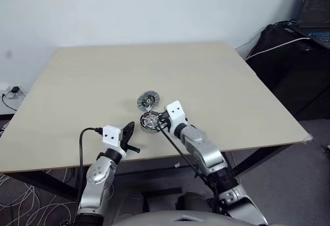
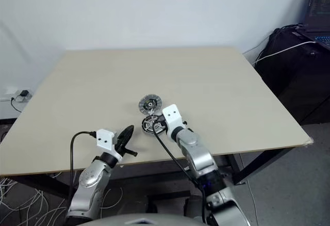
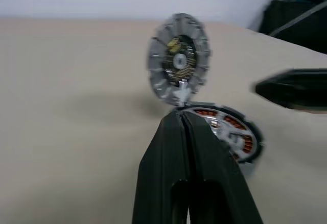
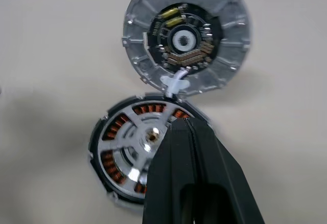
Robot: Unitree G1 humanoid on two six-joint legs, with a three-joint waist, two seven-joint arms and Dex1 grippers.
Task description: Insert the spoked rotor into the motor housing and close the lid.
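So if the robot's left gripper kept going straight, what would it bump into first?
Probably the motor housing: the shut left gripper points right at its near rim, with the lid behind it.

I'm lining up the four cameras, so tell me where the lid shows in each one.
Left eye view: lid on the table centre, just beyond the motor housing.
Right eye view: lid mid-table, again just beyond the housing.
Left wrist view: lid past the shut left pincer.
Right wrist view: lid, inner face showing.
Shared landmark: the copper-wound motor housing beside it.
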